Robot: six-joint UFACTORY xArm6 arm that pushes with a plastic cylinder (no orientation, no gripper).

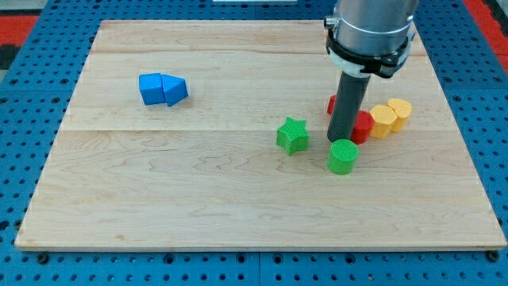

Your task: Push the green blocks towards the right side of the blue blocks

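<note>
Green is what matters here: the green cylinder (343, 156) sits just below and touching or nearly touching my tip (341, 141), on its near side, while the green star (293, 135) lies a short way to my tip's left, apart from it. I carry no claw at all, only a dark rod, so there is nothing to open, close or grip with. The two blue blocks (163, 89), a cube and a wedge-like piece pressed together, rest well off to the left and a little farther back on the pale wooden worktop (238, 206). That puts my tip behind the green cylinder but on the right side of the green star, which I judge to be the useful side, since they must travel left toward the blue pair. The cylinder, though, lies nearer than my tip rather than squarely left of it, so a straight leftward sweep could slip past it. Behind my rod sit red blocks (362, 125) and two yellow blocks (391, 116), crowded on the right.
</note>
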